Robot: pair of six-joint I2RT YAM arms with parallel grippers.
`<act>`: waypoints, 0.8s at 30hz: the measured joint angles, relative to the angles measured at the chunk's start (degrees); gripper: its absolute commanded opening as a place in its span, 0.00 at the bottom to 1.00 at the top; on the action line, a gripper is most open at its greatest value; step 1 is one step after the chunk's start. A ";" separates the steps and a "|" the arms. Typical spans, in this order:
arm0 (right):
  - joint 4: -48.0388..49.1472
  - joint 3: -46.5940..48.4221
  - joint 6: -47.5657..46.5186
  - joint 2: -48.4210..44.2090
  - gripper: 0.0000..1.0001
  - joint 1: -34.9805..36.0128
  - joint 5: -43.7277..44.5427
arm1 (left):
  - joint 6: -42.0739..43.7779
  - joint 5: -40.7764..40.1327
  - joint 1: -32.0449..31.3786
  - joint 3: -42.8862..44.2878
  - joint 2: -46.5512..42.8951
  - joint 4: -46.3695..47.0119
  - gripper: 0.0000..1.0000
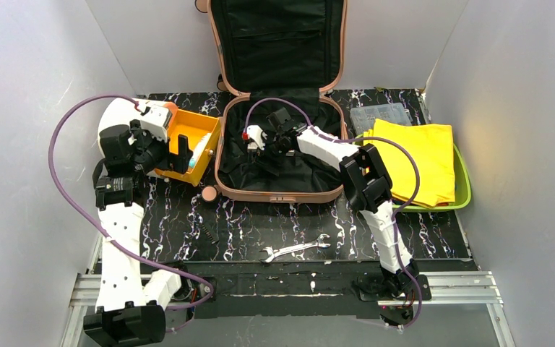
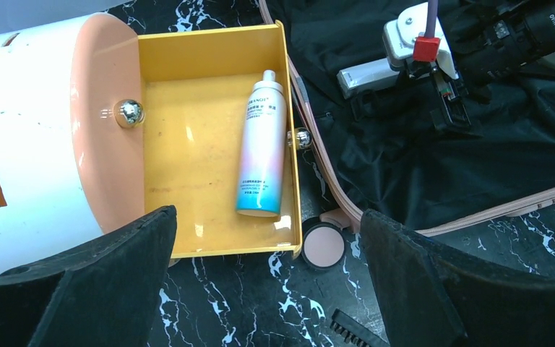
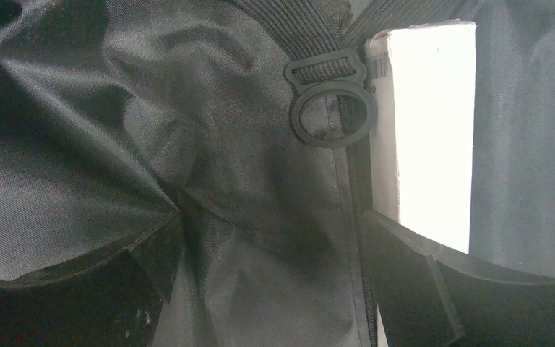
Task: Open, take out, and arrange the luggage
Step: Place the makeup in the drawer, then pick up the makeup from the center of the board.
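Right gripper (image 3: pixel 267 238): jaws spread wide, grasping nothing; low inside the luggage, over black lining.
Next to it: white box (image 3: pixel 433 130) showing between folds of lining, right of the wrist view; black strap ring (image 3: pixel 330 108) touching its left edge.
Luggage (image 1: pixel 274 195): open, upper centre of the overhead view; lid upright, lower shell flat on the tabletop (image 1: pixel 188 238).
Left gripper (image 2: pixel 267 238): spread, empty, above the near wall of the yellow bin (image 2: pixel 188 144).
Bin contents: one bottle (image 2: pixel 262 148), lying down.
Step in hand: unpacking, we judge; the white box looks next.
Next move calls for: shifting the right gripper toward the box, clear of strap and fabric, before we close.
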 measured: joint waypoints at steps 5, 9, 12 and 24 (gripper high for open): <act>-0.87 0.96 -1.01 -0.02 0.98 0.02 -0.74 | -0.20 0.09 0.04 -0.90 -1.29 0.11 0.98; -1.42 1.49 -2.62 -0.13 0.98 0.07 -0.63 | -0.61 0.37 0.42 -1.20 -1.46 0.17 0.98; -3.17 2.95 -4.42 -0.13 0.98 0.20 0.04 | -0.85 0.63 0.66 -1.31 -1.57 0.26 0.98; -3.26 6.49 -8.44 -0.39 0.99 -1.51 0.02 | -1.36 1.97 1.18 -3.08 -2.75 0.66 0.98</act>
